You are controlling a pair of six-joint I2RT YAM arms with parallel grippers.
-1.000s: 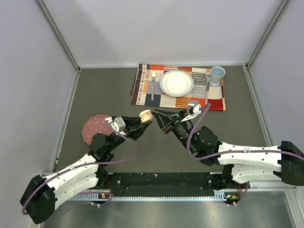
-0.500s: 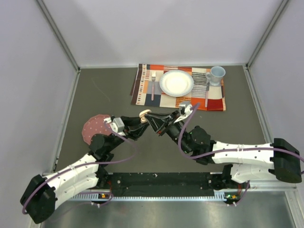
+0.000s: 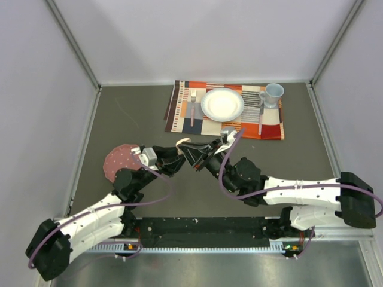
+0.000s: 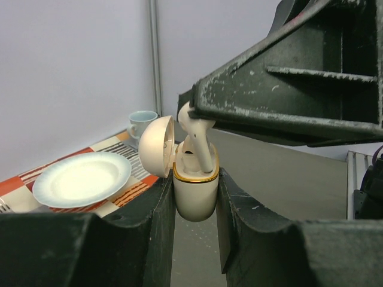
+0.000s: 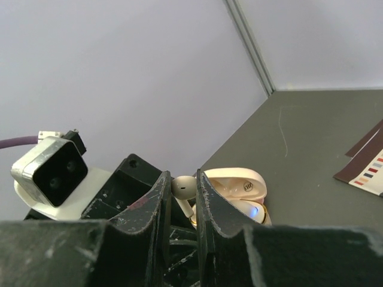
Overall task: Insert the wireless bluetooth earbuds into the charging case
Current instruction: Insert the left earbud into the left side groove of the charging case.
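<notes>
Pressing down skewed could jam the earbud (image 4: 199, 139) — pinched tight in the right pincer (image 5: 185, 194), stem partly inside the open charging case (image 4: 194, 200) that the left pincer (image 4: 195, 179) clamps above the worktop (image 3: 131, 119) — or flick it loose.

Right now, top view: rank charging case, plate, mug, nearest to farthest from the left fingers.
1. charging case: held between the left fingers.
2. plate: farther back and right, on the placemat.
3. mug: the placemat's far right corner.
</notes>
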